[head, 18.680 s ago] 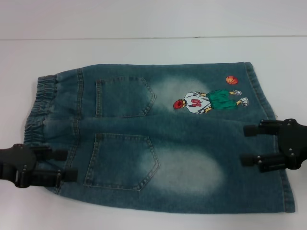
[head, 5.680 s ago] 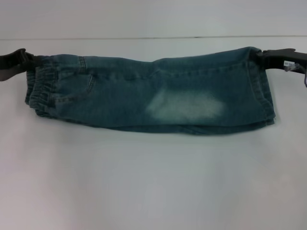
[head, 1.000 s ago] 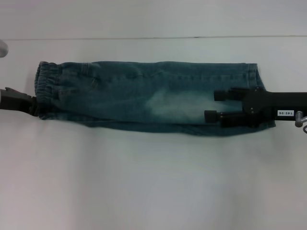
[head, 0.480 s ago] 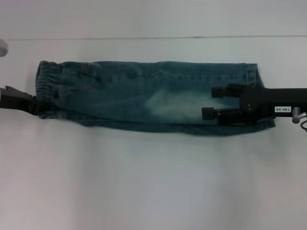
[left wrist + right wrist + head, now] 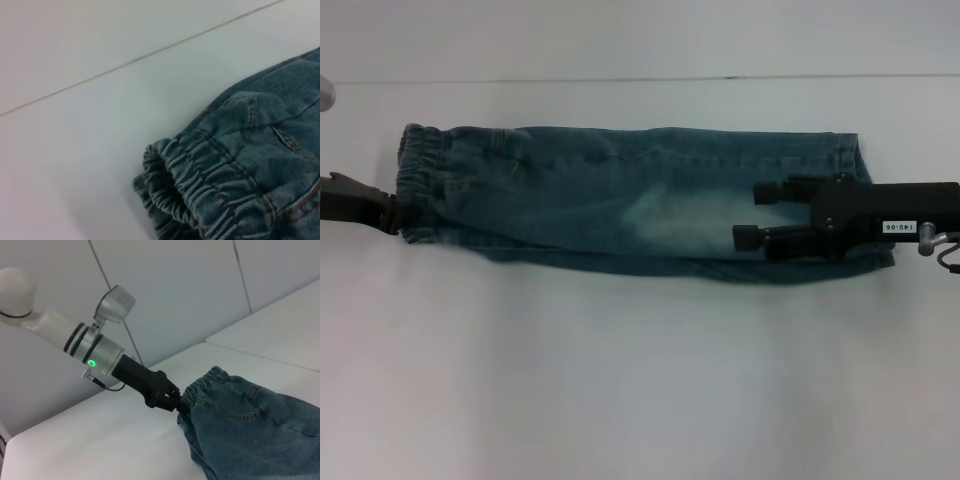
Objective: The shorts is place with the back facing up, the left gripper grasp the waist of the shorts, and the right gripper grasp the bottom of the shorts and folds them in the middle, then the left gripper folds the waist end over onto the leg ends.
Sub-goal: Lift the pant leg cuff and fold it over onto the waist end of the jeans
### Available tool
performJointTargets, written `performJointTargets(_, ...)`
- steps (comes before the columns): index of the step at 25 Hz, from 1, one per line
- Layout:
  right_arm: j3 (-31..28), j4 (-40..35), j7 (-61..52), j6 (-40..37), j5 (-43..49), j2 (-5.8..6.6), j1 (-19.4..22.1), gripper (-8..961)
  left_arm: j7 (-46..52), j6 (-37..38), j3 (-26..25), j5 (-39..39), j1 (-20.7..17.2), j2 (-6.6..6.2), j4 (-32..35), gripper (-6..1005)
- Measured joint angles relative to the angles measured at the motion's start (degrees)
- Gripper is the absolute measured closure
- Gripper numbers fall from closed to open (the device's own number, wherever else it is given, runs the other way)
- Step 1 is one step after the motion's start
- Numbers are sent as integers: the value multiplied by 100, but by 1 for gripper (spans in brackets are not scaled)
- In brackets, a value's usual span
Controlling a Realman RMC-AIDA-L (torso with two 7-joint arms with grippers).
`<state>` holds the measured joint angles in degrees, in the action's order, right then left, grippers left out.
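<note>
Shorts (image 5: 620,200) lie folded lengthwise into a long narrow strip across the white table (image 5: 640,380), pale bleached patch facing up near the middle. Waist (image 5: 418,180), the gathered elastic band, sits at the robot's left end; leg ends (image 5: 855,165), the flat stitched hems, at the right end. Left gripper (image 5: 388,215) is at the near corner of the waist, fingers pinching the band; right wrist view confirms this, with the black jaws closed on the bunched elastic (image 5: 200,385) and the silver arm segment angling away behind them with a green light lit. Left wrist view shows only the wrinkled band (image 5: 200,200) close up on the table, own fingers not visible there. Right gripper (image 5: 752,214) lies over the leg half of the strip, reaching in from the right, its two fingers (image 5: 765,192) spread apart above the denim, gripping nothing; whether the tips touch the fabric is unclear. White label (image 5: 900,227) shows on its arm.
</note>
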<state>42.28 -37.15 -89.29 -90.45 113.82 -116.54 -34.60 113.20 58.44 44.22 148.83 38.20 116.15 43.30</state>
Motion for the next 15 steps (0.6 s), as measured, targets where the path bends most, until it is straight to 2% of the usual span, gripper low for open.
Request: performJointTargets(15,95,8,0,85,0,-7,-37,13,-24,161,3,-7,7,13,108,873)
